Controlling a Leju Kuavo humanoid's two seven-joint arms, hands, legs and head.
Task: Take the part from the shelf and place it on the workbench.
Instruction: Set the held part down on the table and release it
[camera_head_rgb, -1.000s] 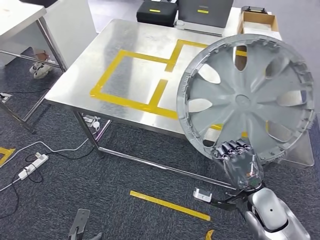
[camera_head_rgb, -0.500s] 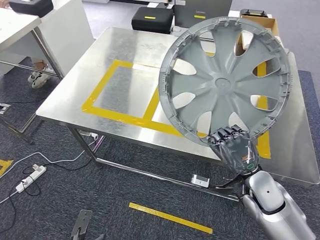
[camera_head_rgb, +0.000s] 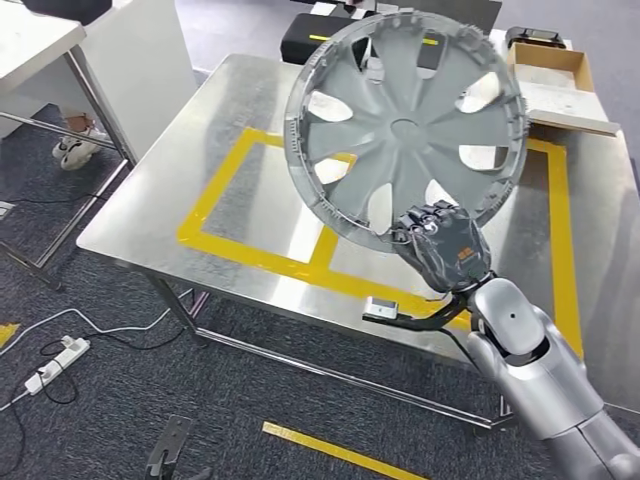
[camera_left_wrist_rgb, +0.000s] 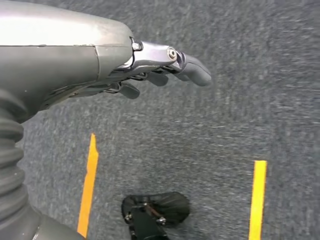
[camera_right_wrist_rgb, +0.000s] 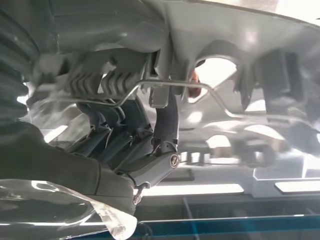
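A large grey wheel cover (camera_head_rgb: 404, 125) with spoke cut-outs stands nearly upright above the steel workbench (camera_head_rgb: 226, 100), its face toward me. My right hand (camera_head_rgb: 441, 245) grips its lower rim from below, fingers curled over the edge. In the right wrist view the fingers (camera_right_wrist_rgb: 124, 135) wrap the ribbed inner rim of the wheel cover (camera_right_wrist_rgb: 234, 85). My left hand (camera_left_wrist_rgb: 162, 70) hangs over the grey carpet with its fingers stretched out, holding nothing.
Yellow tape (camera_head_rgb: 249, 255) marks rectangles on the bench top. Black cases (camera_head_rgb: 317, 35) and an open cardboard box (camera_head_rgb: 551, 70) sit at the bench's far edge. A white table (camera_head_rgb: 45, 40) stands at the left. A power strip (camera_head_rgb: 56, 360) and cables lie on the carpet.
The whole view has shifted as I moved closer to the bench. My right hand has carried the wheel cover up and to the left, now over the bench's middle.
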